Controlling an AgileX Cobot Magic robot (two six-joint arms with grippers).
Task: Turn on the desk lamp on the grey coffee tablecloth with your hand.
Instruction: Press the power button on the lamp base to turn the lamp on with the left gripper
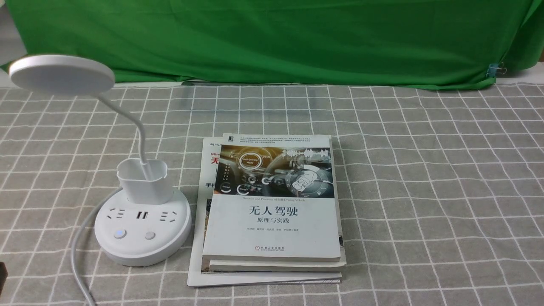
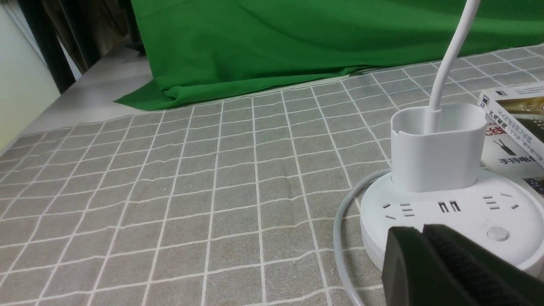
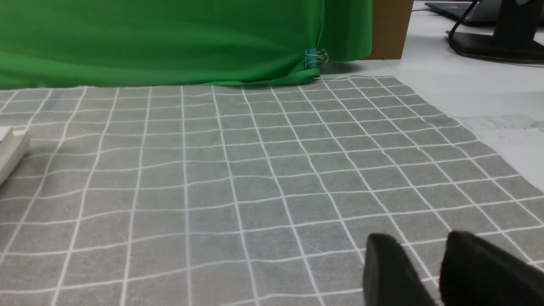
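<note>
The white desk lamp [image 1: 142, 231] stands on the grey coffee tablecloth [image 1: 425, 170] at the left. Its disc head [image 1: 61, 73] hangs on the bendy neck above the small cup [image 1: 143, 180]. The round base carries sockets and two buttons: the left one [image 1: 120, 233] has a faint blue ring, the right one [image 1: 149, 235] is plain. In the left wrist view my left gripper [image 2: 423, 229] is shut and empty, its tips in front of the near side of the lamp base [image 2: 459, 212], beside one button [image 2: 497, 233]. My right gripper [image 3: 423, 240] is open and empty over bare cloth.
A stack of books [image 1: 272, 204] lies just right of the lamp. The lamp's white cord [image 1: 78, 255] curls off the front left. A green cloth [image 1: 272, 38] hangs at the back with a blue clip [image 1: 494, 70]. A dark corner [image 1: 2, 276] shows at the lower left edge.
</note>
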